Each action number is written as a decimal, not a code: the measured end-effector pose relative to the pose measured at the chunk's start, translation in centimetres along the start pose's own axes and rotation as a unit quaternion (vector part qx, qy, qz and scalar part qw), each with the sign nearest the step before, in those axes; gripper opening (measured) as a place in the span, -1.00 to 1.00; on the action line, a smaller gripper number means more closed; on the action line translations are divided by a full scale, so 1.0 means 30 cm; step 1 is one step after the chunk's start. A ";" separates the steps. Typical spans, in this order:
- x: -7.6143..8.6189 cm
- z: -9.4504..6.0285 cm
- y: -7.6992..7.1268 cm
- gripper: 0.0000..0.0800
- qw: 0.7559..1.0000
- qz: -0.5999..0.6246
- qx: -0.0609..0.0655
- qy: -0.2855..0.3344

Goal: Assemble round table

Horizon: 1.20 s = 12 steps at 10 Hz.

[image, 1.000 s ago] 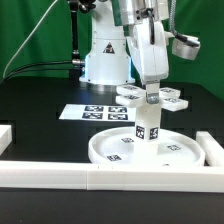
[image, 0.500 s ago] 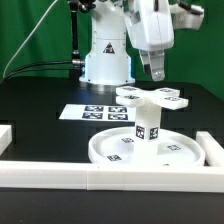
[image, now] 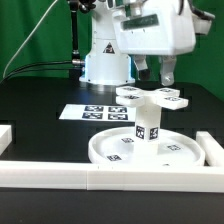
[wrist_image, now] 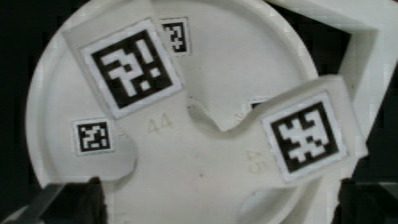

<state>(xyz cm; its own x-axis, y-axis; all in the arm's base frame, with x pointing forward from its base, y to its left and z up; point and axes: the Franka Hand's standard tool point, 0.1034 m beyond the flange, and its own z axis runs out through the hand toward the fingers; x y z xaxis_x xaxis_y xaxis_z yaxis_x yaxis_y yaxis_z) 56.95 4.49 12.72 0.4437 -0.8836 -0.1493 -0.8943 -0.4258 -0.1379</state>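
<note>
The round disc (image: 172, 152) lies by the front rail. The short leg (image: 148, 128) stands upright at its middle. The cross-shaped piece (image: 150, 97) rests on top of the leg. My gripper (image: 153, 70) hangs open and empty above the cross, clear of it. In the wrist view two tagged arms of the cross (wrist_image: 132, 68) show over the disc (wrist_image: 187, 150). The dark fingertips (wrist_image: 71, 202) stand wide apart, and the gripper (wrist_image: 214, 205) holds nothing.
The marker board (image: 95, 113) lies flat behind the disc toward the exterior view's left. White border rails run along the front (image: 100, 176) and the exterior view's right (image: 213, 150). The robot base (image: 105, 60) stands at the back.
The gripper was down at the cross-shaped piece one second ago. It has let go, risen and turned its wrist. The cross stays on the leg.
</note>
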 end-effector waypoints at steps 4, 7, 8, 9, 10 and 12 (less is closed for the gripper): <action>-0.001 0.002 0.001 0.62 0.991 -0.136 -0.001 -0.001; -0.002 -0.015 -0.010 0.62 0.957 -0.286 -0.035 -0.021; 0.003 -0.015 -0.015 0.62 0.942 -0.334 -0.036 -0.026; 0.003 -0.014 -0.014 0.62 0.936 -0.350 -0.036 -0.028; 0.004 -0.013 -0.013 0.62 0.923 -0.382 -0.035 -0.029; 0.005 -0.012 -0.012 0.62 0.894 -0.447 -0.033 -0.032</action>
<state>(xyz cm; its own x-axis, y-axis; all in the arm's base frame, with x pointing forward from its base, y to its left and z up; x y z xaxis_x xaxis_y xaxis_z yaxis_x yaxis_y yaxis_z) 57.30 4.45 13.09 0.9827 -0.1736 -0.0651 -0.1824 -0.9681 -0.1715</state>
